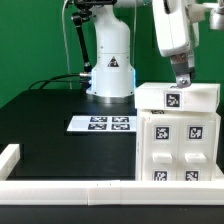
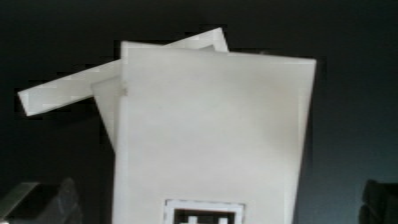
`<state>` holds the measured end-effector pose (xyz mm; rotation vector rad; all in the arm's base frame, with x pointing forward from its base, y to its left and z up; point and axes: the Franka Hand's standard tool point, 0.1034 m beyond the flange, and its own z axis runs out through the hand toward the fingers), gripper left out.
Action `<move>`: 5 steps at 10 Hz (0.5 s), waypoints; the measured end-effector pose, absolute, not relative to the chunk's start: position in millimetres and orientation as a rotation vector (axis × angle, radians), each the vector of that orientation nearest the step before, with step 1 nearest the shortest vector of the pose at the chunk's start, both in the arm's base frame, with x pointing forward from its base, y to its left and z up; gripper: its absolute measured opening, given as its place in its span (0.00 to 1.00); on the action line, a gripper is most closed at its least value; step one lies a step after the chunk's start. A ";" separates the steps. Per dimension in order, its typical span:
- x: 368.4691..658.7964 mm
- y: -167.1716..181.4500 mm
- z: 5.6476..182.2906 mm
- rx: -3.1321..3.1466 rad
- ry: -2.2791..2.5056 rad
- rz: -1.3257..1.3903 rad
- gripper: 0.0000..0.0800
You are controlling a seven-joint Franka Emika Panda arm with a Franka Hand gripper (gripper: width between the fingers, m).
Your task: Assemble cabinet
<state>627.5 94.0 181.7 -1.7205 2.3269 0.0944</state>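
My pincer [image 1: 181, 82] hangs right over the top of the cabinet [image 1: 178, 142]. It points straight down. My wrist view shows my two dark fingers [image 2: 43, 202] far apart, one on each side of the white box. They do not touch it, so my pincer is open and holds nothing.

The cabinet is a big white box. It stands upright on the black desk [image 1: 55, 105], on the exterior view's right. On its top is a black-and-white tag [image 1: 172, 98], just under my fingers. On its front I see small white blocks [image 1: 160, 130], two side by side, in rows going down. Each block has its own tag. They stick out from the face of the box. I cannot tell how deep they go in.

In my wrist view a thin white flat piece [image 2: 71, 92] sticks out at a slant from behind the box. I cannot tell what it is.

The marker board [image 1: 100, 123] lies flat on the desk, near the cabinet, on the exterior view's left of it. A low white rail [image 1: 70, 190] runs along the front edge of the desk.
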 end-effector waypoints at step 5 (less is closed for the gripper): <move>626.5 93.6 182.3 -2.374 1.704 0.039 1.00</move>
